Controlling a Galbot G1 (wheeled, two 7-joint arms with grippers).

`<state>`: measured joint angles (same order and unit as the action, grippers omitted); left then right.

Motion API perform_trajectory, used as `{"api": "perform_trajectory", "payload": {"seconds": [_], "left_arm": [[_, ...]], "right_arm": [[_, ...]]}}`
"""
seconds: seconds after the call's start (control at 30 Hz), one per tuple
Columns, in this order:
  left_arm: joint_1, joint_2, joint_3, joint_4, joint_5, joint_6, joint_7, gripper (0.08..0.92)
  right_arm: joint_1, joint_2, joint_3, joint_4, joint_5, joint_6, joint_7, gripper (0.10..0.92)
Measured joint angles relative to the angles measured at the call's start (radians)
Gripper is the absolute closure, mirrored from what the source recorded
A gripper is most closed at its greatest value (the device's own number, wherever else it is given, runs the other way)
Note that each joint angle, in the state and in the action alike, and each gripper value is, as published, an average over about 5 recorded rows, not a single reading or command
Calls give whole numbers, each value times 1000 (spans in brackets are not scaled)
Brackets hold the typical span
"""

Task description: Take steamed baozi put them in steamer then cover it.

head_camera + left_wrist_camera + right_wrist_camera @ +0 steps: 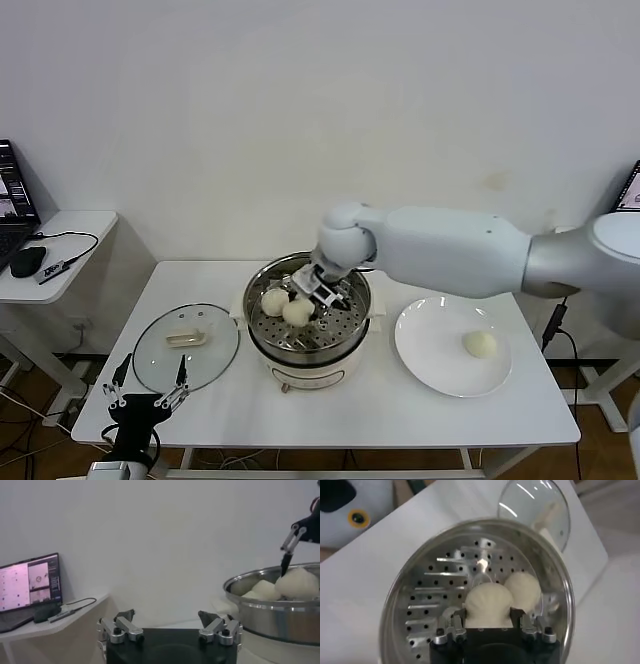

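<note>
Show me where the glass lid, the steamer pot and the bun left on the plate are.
glass lid (186,347), head view, on the clear glass near its cream handle.
steamer pot (262,340), head view, on the steel outer wall.
bun on the plate (481,344), head view, on the bun's top.

My head looks down on the table (330,420); both wrist cameras, low left and close right, share the steamer (555,580).

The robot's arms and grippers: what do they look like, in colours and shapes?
The right arm is thick, smooth and glossy white, turning silver-grey near the shoulder. The right gripper has a black body with silver metal finger links. The left gripper matches: black base, silver links, dark fingertips.
</note>
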<state>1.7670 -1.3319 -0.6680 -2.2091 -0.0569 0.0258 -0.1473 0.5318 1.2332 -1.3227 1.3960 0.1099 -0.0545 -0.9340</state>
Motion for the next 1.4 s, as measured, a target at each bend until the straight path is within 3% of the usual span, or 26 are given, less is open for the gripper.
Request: {"api": "perform_trajectory", "payload": {"seconds": [0.47,0.83,1.17,1.4], "left_arm": [[-8,-3,3,12,-2,-2,-1,177],[-4,-4,6,9,-2,-3,0,177],[-9,4,10,4,0,-3,-1,177],[-14,15,16,1,3,-1,0,177]], "right_arm": [[-27,41,-25,-21,-115,145,7,456],[-13,31,-30,-8,-143,182,4,217],[30,-30,-7,42,-129,165,7,203],[75,-147,34,112,-66,48,-23,203]]}}
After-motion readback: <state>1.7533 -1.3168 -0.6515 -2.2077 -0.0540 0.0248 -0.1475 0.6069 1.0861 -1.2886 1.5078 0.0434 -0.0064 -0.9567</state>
